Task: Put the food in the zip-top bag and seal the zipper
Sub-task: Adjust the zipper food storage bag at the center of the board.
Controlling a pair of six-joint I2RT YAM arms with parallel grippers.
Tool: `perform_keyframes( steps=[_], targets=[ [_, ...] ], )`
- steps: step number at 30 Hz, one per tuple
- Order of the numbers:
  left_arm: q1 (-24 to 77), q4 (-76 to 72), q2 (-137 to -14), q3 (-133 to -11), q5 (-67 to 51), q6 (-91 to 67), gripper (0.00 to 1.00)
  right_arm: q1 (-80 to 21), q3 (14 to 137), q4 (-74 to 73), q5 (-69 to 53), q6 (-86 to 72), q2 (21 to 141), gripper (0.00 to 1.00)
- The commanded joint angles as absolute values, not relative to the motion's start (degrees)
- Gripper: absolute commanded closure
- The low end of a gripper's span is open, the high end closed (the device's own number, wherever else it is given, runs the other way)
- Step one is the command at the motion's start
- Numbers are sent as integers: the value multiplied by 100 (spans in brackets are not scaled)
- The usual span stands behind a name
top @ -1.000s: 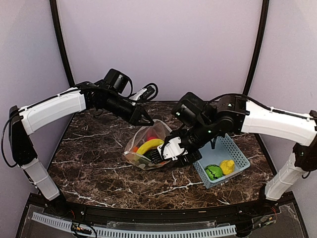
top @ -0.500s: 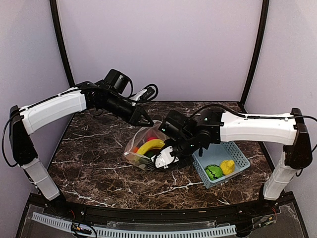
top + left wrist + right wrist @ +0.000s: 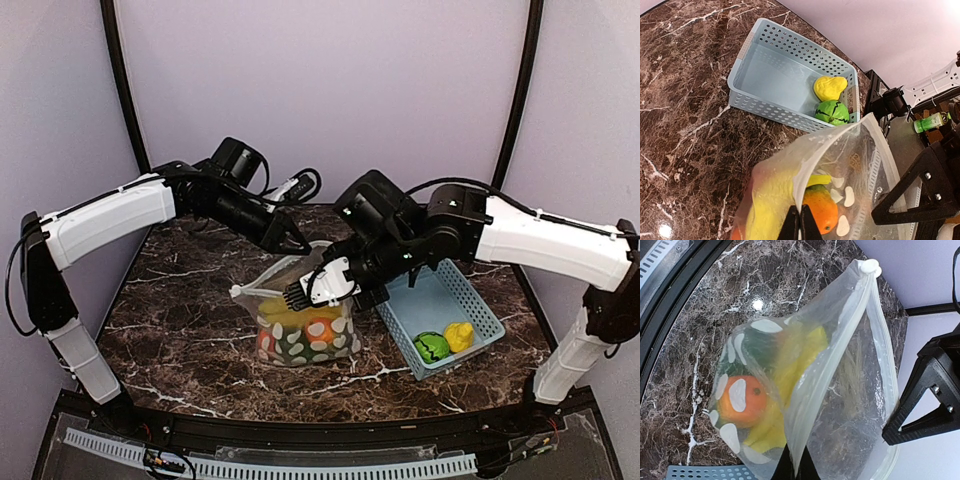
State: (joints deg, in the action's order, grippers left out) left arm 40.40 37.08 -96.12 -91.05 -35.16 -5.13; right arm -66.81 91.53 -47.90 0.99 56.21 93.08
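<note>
The clear zip-top bag (image 3: 310, 338) with white dots hangs upright above the marble table, mouth held apart. My left gripper (image 3: 298, 243) is shut on the far rim of the mouth, and in its own view the jaws (image 3: 800, 222) pinch the rim just above an orange ball (image 3: 821, 210) and yellow bananas (image 3: 767, 200). My right gripper (image 3: 303, 294) is shut on the near rim, on the white zipper (image 3: 832, 365). Inside the bag (image 3: 790, 390) lie an orange ball (image 3: 742, 400), bananas (image 3: 790, 365) and a green piece (image 3: 757, 347). More food, a green piece (image 3: 432, 347) and a yellow piece (image 3: 459, 335), lies outside the bag.
The light-blue slotted basket (image 3: 478, 305) stands right of the bag, holding the green and yellow pieces. It shows in the left wrist view too, the basket (image 3: 765, 107) behind the bag. Purple walls enclose the table on three sides.
My right gripper has shut on the bag's near rim and lifted it. The bag, lying slumped on the table before, now hangs upright. The left arm has hardly moved.
</note>
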Motion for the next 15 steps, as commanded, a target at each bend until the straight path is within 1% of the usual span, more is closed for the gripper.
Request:
perform_keyframes(
  steps=[1, 3, 5, 6, 9, 10, 11, 15],
  targets=[
    [4069, 3997, -9656, -9221, -3649, -375, 99, -6675, 8997, -4834, -25, 5501, 9425, 100],
    [4068, 4037, -9673, -9227, -3607, -352, 99, -6673, 8986, -4845, -18, 5403, 9466, 100],
    [4066, 4051, -9684, -9224, -3592, -329, 99, -6675, 9040, -4858, -93, 5334, 9358, 95],
    [4068, 4056, -9690, -9226, -3590, -327, 99, -6660, 9081, -4864, -168, 5307, 9284, 90],
    [4069, 4045, -9693, -9255, -3550, -317, 99, -6578, 9291, -5039, -452, 5189, 9096, 67],
    [4069, 4039, -9696, -9260, -3546, -308, 99, -6530, 9373, -5144, -572, 5139, 9024, 62],
    [4065, 4020, -9700, -9269, -3519, -308, 99, -6477, 9459, -5232, -719, 5094, 8945, 58],
    [4069, 3937, -9737, -9239, -3481, -298, 99, -6060, 9311, -5287, -1272, 4891, 8481, 50]
  ],
)
